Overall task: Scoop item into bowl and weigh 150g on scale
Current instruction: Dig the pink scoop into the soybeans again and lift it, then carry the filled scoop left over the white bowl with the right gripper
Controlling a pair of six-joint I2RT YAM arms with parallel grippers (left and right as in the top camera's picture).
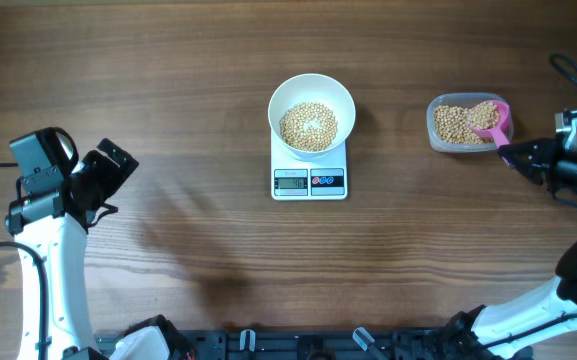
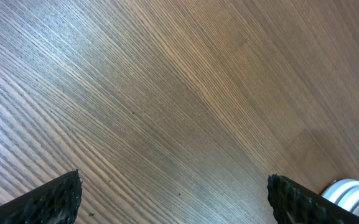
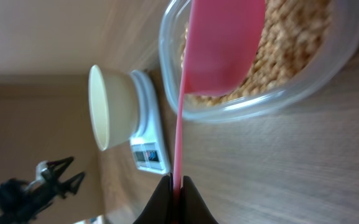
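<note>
Right wrist view: scoop in the bean tub, bowl on the scale

Nearest the lens, the right gripper [image 3: 176, 186] is clenched on the thin tip of the pink scoop [image 3: 219, 43]. Gripping the handle so far back likely keeps the fingers out of the beans [image 3: 291, 43]. The scoop's cup rests inside the clear plastic tub [image 3: 272, 102], on the heap; it is loaded with beans.

Seen from overhead, the white bowl [image 1: 311, 115] stands at 9 o'clock from the tub. It sits on the digital scale [image 1: 309, 182] and already holds a layer of beans, so each scoopful is weighed as it lands. The display faces 6 o'clock, its digits too small to read.

Farthest off, toward the table's [image 1: 168, 60] 9 o'clock edge, the left gripper [image 1: 108, 172] hangs spread wide and grasps nothing. It is probably parked clear of the work.
</note>
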